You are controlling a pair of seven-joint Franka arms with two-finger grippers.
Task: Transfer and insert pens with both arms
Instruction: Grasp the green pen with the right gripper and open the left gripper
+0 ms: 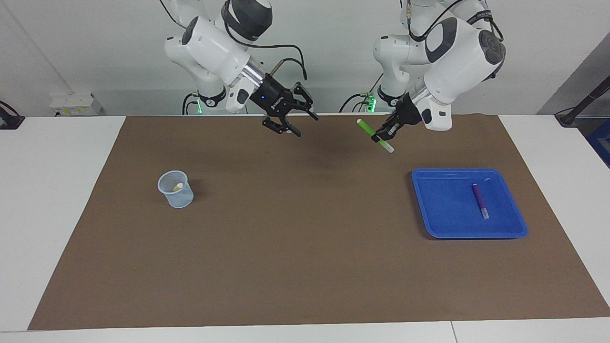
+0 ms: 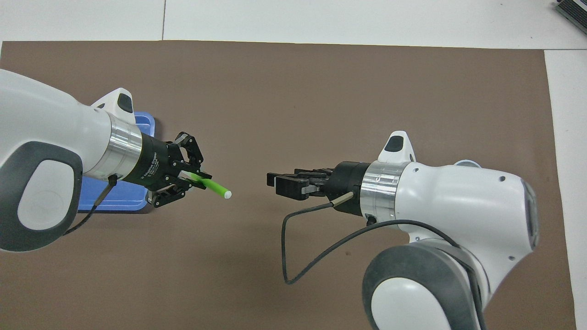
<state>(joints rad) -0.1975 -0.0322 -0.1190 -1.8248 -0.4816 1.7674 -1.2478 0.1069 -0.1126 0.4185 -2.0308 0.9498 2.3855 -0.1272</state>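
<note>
Standing near the right arm's end of the brown mat (image 1: 305, 286), a pale mesh cup (image 1: 176, 189) holds the yellow pen (image 1: 177, 186). Right gripper (image 1: 289, 120) up over the mat's middle, jaws parted, nothing in them. Open air between it and the green pen (image 1: 375, 135), tilted, white cap low, pinched mid-barrel by the left gripper (image 1: 387, 132), jaws closed on it, raised over the mat. Blue tray (image 1: 443, 228) sits toward the left arm's end of the mat; purple pen (image 1: 480, 200) lies flat inside. Table (image 1: 57, 190) white around the mat.
</note>
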